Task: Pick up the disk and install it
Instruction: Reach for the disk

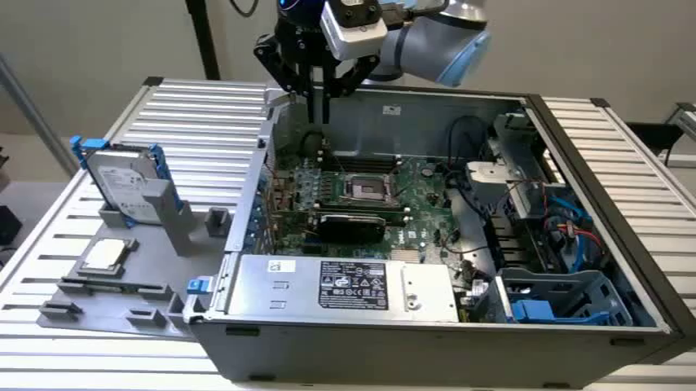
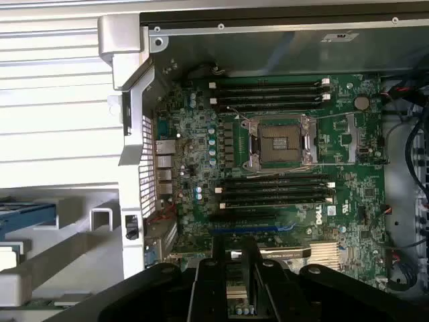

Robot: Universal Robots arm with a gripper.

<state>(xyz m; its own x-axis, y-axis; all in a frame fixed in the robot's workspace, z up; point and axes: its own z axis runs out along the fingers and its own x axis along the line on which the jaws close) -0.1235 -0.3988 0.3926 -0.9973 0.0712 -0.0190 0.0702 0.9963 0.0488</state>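
- The blue drive cage (image 1: 560,297) sits in the open computer case (image 1: 625,204), at the near corner on the exterior view's right. It is well apart from everything on the fixture side.
- A small square CPU chip (image 1: 104,254) lies flat on the grey fixture plate (image 1: 109,305), outside the case on the exterior view's left.
- Just behind the chip, the disk (image 1: 122,181) stands on end in a grey holder (image 1: 165,213). Nothing is touching it.
- The disk's long axis runs nearly vertical, leaning a little. Its labelled face is turned toward the exterior camera, and blue carrier rails run along both long sides.
- Judging by its look, the disk is a stiff, dense metal block. It is probably heavy for its size, smooth-faced enough to slip, and sensitive to knocks.
- The plastic carrier probably flexes, so it makes a poor place to squeeze.
- The free upper end is the sensible place to take hold, pinching the two flat faces rather than the rails.
- Farthest back, the gripper (image 1: 319,118) hangs over the case's rear corner above the motherboard (image 1: 376,191), well apart from the disk.
- In the wrist view the gripper (image 2: 234,249) has its fingers drawn close together, with only a narrow slit between them. It holds nothing.
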